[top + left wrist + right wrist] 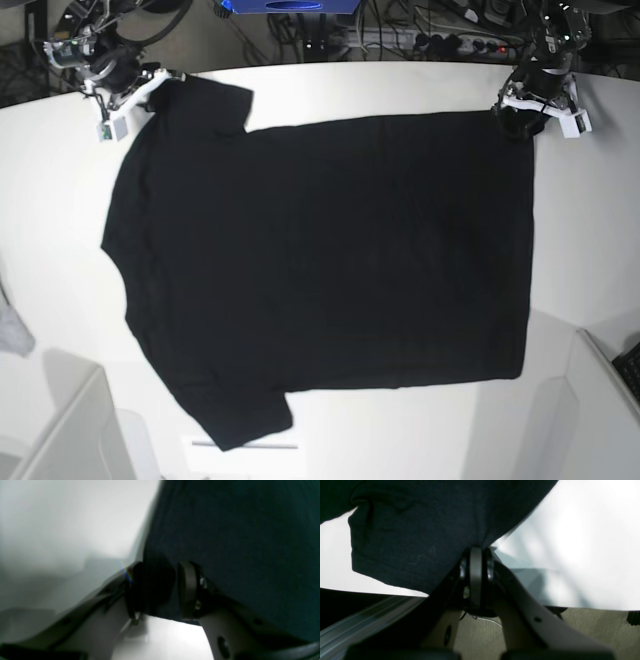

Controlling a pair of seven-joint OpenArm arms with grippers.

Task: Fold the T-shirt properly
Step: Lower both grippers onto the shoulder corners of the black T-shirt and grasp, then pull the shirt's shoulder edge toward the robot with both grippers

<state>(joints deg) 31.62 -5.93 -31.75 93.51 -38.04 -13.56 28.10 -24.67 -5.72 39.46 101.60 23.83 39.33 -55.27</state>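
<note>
The black T-shirt [330,260] lies spread flat on the white table [400,85], plain side up, with its hem to the right and its sleeves at top left and bottom. My right gripper [148,90] is at the top left sleeve; in the right wrist view it [476,552] is shut on a pinch of the black cloth [415,535]. My left gripper [517,118] is at the top right hem corner; in the left wrist view it [160,587] is part open at the dark cloth [237,542] near its edge. The print is hidden.
A pale grey cloth scrap [12,330] lies at the left edge. White bins stand at the bottom left [60,430] and bottom right [600,400]. Cables and a power strip [440,40] run behind the table. The right wrist view shows the table edge and carpet [595,627].
</note>
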